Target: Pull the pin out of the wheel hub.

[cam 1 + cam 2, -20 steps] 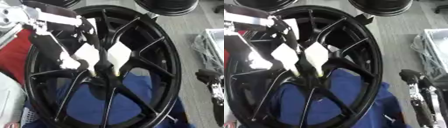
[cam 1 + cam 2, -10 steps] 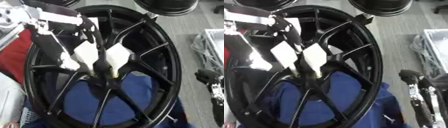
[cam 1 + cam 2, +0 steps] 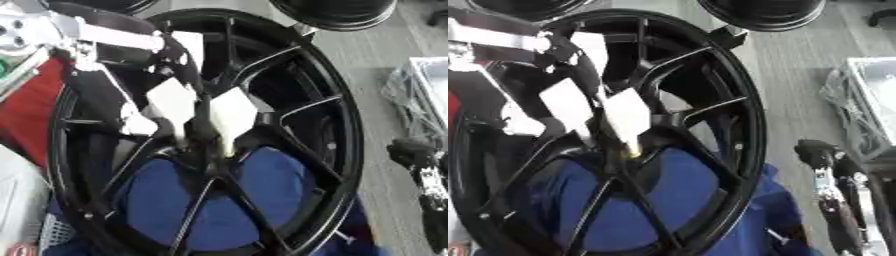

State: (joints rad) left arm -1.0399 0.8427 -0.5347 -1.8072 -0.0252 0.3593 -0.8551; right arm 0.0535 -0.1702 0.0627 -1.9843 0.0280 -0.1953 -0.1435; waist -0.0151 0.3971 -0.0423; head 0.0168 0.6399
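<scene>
A large black spoked wheel stands tilted and fills most of both views. My left hand reaches in from the upper left. Its black fingers point down at the hub around one of the white blocks there. Short stems show below the blocks. At the lower right my right hand hangs idle, away from the wheel, with its fingers relaxed.
A blue cloth lies behind the lower spokes. Two more black wheels sit at the top edge. A grey bin with cables stands at the right, and a red object at the left.
The wheel has turned a little. My left hand stays at the hub with its fingers around a white block. My right hand has not moved.
</scene>
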